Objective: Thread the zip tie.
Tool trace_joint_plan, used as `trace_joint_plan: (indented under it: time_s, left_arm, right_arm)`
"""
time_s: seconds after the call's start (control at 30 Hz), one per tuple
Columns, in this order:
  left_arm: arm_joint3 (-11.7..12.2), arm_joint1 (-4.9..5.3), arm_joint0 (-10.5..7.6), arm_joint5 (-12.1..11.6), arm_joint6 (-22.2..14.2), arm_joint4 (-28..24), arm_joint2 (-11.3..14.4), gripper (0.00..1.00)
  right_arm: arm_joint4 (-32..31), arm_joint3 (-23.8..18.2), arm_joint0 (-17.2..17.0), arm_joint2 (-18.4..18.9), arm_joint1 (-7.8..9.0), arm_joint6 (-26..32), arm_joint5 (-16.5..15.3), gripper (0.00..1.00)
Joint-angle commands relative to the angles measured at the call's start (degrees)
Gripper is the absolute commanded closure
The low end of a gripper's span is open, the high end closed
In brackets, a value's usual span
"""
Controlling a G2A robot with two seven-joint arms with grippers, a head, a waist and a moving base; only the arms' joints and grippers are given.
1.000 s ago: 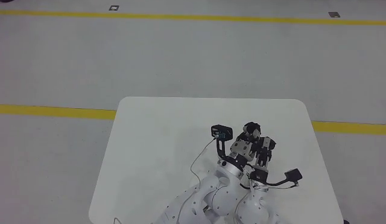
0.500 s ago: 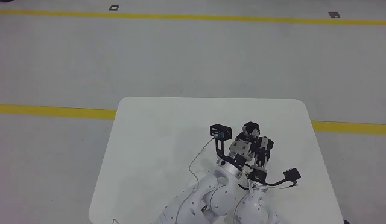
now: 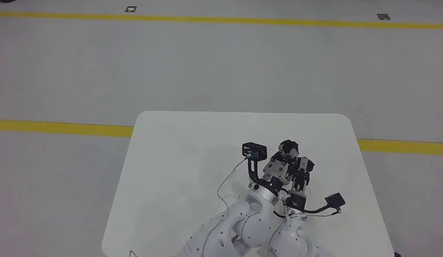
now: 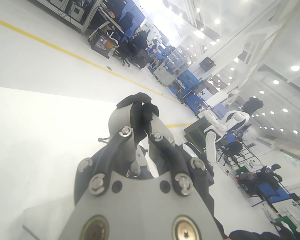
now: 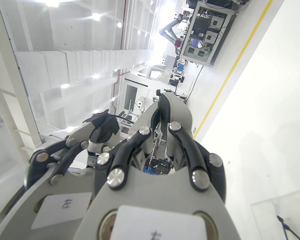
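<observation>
Both arms reach in from the near edge over the right part of the white table (image 3: 180,160), their grippers side by side. My left gripper (image 4: 141,106) is shut, black pads pressed together. In the right wrist view a thin black zip tie (image 5: 125,119) leaves the left gripper (image 5: 103,123) and runs behind my right gripper (image 5: 162,101), which is shut too, with a small black nub poking out at its tip. In the left wrist view a thin dark end of the zip tie (image 4: 101,139) sticks out beside the fingers.
A thin cable (image 3: 228,181) hangs from one wrist across the table. The white table top reaches out wide ahead of the arms. Yellow floor lines (image 3: 62,127) run past the table, and racks with equipment (image 4: 72,3) stand far off in the room.
</observation>
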Motion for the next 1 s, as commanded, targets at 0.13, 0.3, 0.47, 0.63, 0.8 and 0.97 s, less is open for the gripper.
trace_joint_plan:
  time_s: [0.13, 0.3, 0.47, 0.63, 0.8, 0.97]
  left_arm:
    - [-0.11, 0.01, -0.01, 0.11, -0.29, 0.13, 0.07, 1.00]
    - [-0.31, 0.06, 0.11, 0.15, -0.48, 0.28, 0.07, 1.00]
    - [-0.38, 0.05, 0.17, 0.45, -0.36, 0.38, 0.12, 1.00]
    - [-0.24, 0.01, 0.06, 0.77, -0.02, 0.61, 0.15, 1.00]
    - [0.06, -0.05, 0.03, 1.51, 0.74, 1.33, 0.25, 1.00]
    - [0.44, -0.13, -0.03, 1.86, 1.35, 1.32, 0.21, 1.00]
  right_arm:
    - [-0.12, 0.14, 0.06, -0.12, 0.00, -0.02, 0.00, 1.00]
    - [-0.14, 0.14, 0.05, -0.23, 0.02, 0.02, 0.00, 1.00]
    - [-0.05, -0.02, -0.02, -0.22, 0.06, -0.10, 0.00, 1.00]
    - [0.20, -0.16, -0.10, -0.18, 0.10, 0.19, 0.00, 0.97]
    - [0.35, -0.38, -0.23, 0.03, 0.15, 0.04, 0.00, 0.99]
    - [0.64, -0.58, -0.32, 0.30, 0.20, 0.09, 0.00, 1.00]
